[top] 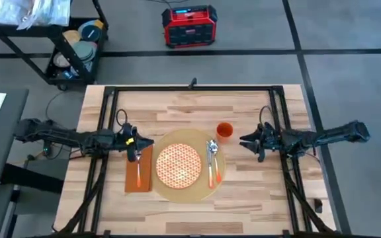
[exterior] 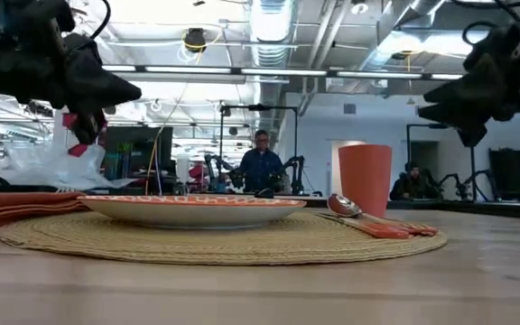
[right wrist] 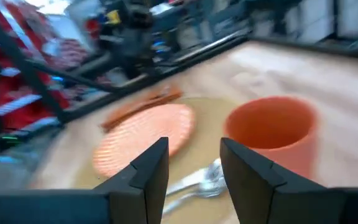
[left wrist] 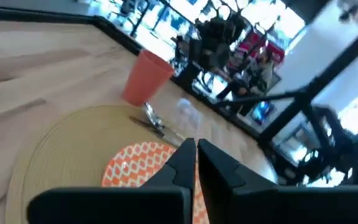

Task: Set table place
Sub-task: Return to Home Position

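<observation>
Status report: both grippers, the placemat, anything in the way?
Left gripper shut, empty, near napkin. Right gripper open, beside cup. Placemat holds plate and spoon. Nothing in the way.

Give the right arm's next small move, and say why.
Probably draw the right gripper back from the orange tapered cup: it is open and empty, close to the cup, which stands upright beside the round tan woven placemat, so nothing seems left to grasp.
</observation>
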Available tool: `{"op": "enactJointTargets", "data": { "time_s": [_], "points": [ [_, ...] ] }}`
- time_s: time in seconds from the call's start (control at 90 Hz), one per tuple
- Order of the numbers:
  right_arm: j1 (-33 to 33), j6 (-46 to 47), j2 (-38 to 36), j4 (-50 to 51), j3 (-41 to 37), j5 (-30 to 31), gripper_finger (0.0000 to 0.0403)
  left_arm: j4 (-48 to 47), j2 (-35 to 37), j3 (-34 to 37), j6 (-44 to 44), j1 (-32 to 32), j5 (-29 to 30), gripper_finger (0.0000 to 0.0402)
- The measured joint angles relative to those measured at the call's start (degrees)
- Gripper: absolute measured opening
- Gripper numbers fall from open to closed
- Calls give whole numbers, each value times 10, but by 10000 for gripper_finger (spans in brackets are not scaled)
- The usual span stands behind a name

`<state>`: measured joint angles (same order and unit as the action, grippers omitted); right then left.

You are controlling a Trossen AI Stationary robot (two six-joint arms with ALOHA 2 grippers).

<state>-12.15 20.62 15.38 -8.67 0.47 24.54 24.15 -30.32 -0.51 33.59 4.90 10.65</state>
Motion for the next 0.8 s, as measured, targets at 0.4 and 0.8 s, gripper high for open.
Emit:
{"op": "enactJointTargets", "data": {
  "time_s": [0.4, 0.8],
  "points": [
    [-43, 3, 0, 23, 0, 28, 134, 0, 0, 1, -23, -1, 11, 0],
    [-18, 43, 0, 34, 0, 26, 134, -61, 0, 1, 19, -1, 19, 0]
  ]
}}
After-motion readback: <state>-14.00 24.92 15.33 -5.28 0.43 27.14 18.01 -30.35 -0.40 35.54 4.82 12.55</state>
